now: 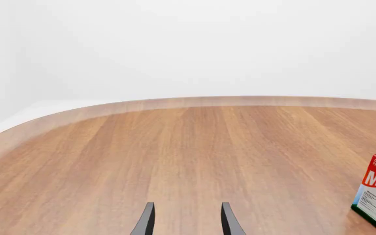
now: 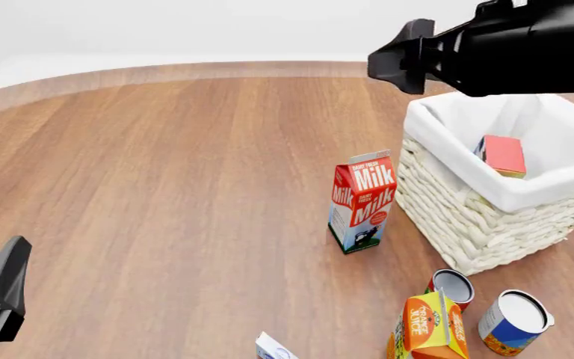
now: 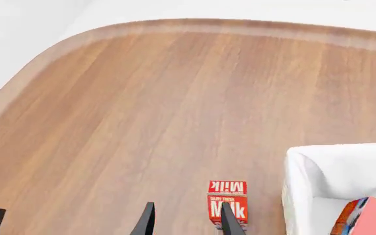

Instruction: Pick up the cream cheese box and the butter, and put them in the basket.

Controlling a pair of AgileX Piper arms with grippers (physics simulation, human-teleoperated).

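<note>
The butter (image 2: 504, 155), a red-orange carton, lies inside the whitish wicker basket (image 2: 466, 217) at the right; in the right wrist view the butter (image 3: 371, 220) shows inside the basket (image 3: 318, 166) too. Only a white-and-blue corner of the cream cheese box (image 2: 272, 348) shows at the bottom edge of the front view. My right gripper (image 2: 379, 63) hangs high above the basket's far left corner, and its wrist view shows my right gripper (image 3: 186, 223) open and empty. My left gripper (image 2: 13, 258) is low at the near left; its own view shows my left gripper (image 1: 188, 223) open, holding nothing.
A red-white milk carton (image 2: 364, 200) stands just left of the basket. Near the front right are an orange juice carton (image 2: 429, 327) and two tin cans (image 2: 451, 288) (image 2: 514, 321). The table's curved far edge (image 2: 217, 71) runs across the back.
</note>
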